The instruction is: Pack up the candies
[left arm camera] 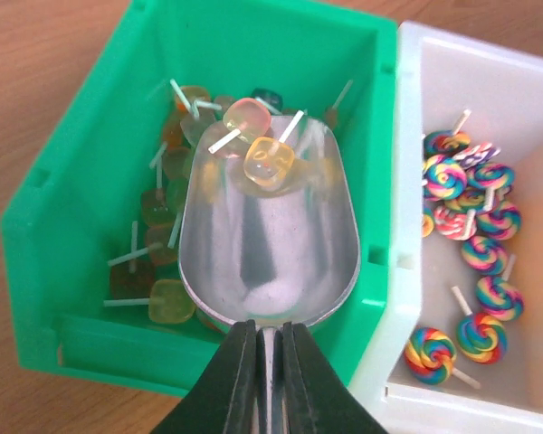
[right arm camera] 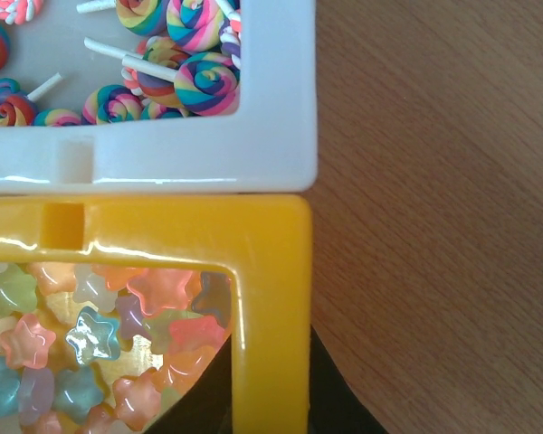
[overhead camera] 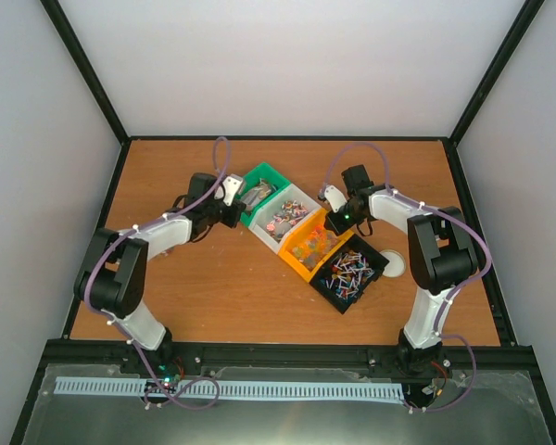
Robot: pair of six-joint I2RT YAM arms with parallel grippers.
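My left gripper [left arm camera: 269, 327] is shut on the handle of a metal scoop [left arm camera: 267, 244], whose bowl lies inside the green bin [left arm camera: 81, 145]. Two yellow-orange cube candies on sticks [left arm camera: 268, 161] rest at the scoop's tip, and brownish-gold ones [left arm camera: 163, 235] are heaped beneath. My right gripper [right arm camera: 270, 348] is shut on the wall of the yellow bin [right arm camera: 271, 262], one finger inside and one outside. Pastel star candies [right arm camera: 90, 334] fill that bin. Swirl lollipops [right arm camera: 204, 81] lie in the white bin [right arm camera: 271, 108]. From above, the left gripper [overhead camera: 230, 209] and the right gripper [overhead camera: 338, 218] flank the row of bins.
Green, white, yellow and black bins stand in a diagonal row mid-table. The black bin [overhead camera: 365, 289] holds multicoloured stick candies [overhead camera: 349, 269]. A white round disc [overhead camera: 395, 264] lies on the wood just right of it. Black frame rails border the table.
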